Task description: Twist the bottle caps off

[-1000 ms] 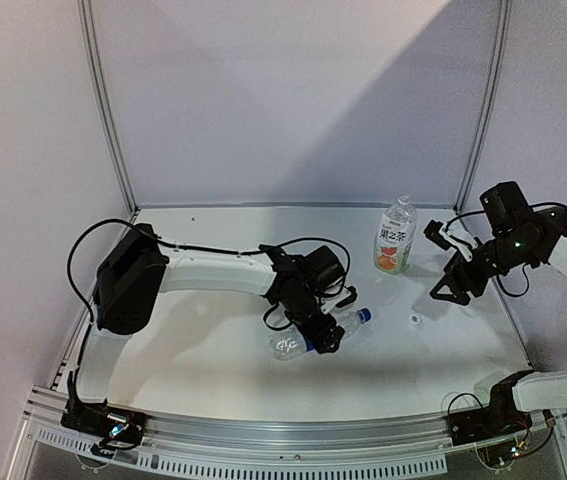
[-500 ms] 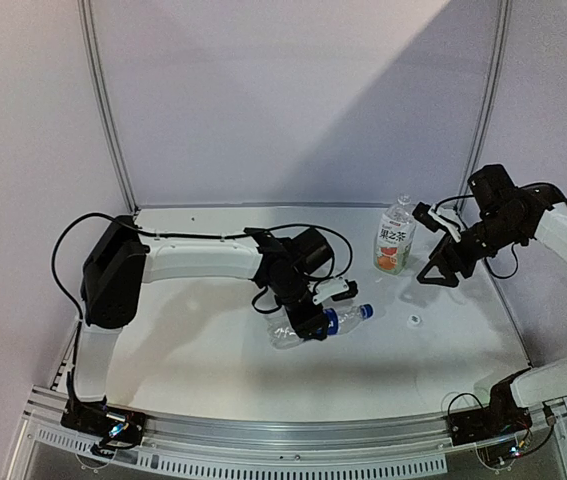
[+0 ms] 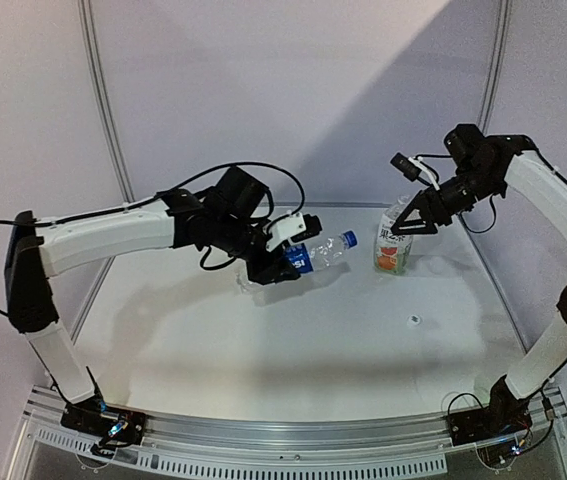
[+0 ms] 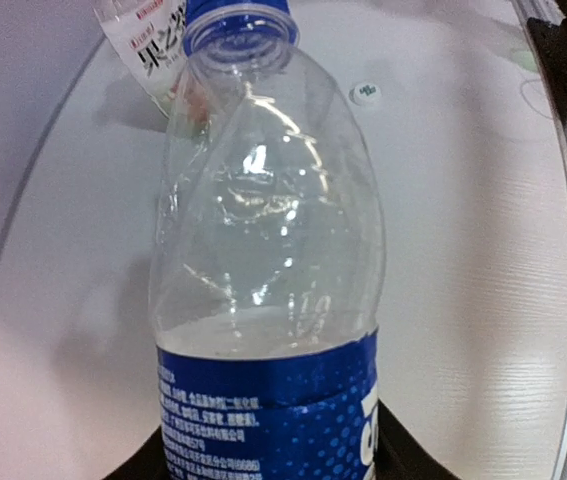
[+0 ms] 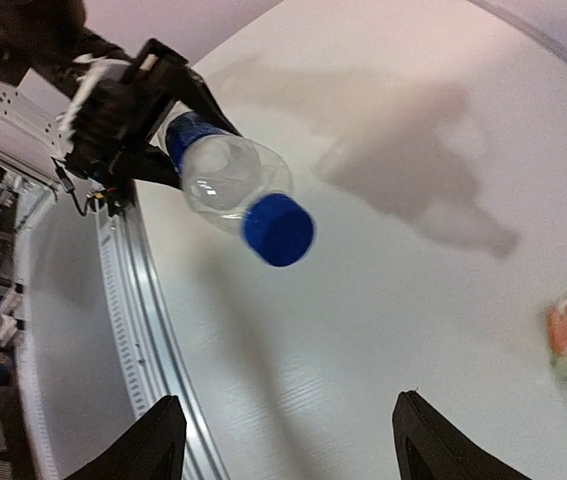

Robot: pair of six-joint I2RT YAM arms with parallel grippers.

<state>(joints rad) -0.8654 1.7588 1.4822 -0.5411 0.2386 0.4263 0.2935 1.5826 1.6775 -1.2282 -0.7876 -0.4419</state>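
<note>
Blue cap (image 3: 349,239) sat screwed on the slim bottle (image 3: 318,252), which was off the table (image 3: 263,340) and held nearly level in mid-air, neck toward the right arm; half a second before, it lay on the surface. Left gripper (image 3: 281,262) was clamped round its blue label, having risen with it. White cap (image 3: 415,320) lay loose on the table, apart from both bottles, unmoved. Wide bottle (image 3: 395,240) stood upright at the far right. Right gripper (image 3: 408,222) had climbed from beside that bottle to in front of its neck, fingers (image 5: 143,450) spread with nothing between them. Wide bottle's mouth showed just above that gripper's finger. Left wrist view showed the dark fingers on both sides of the label.
</note>
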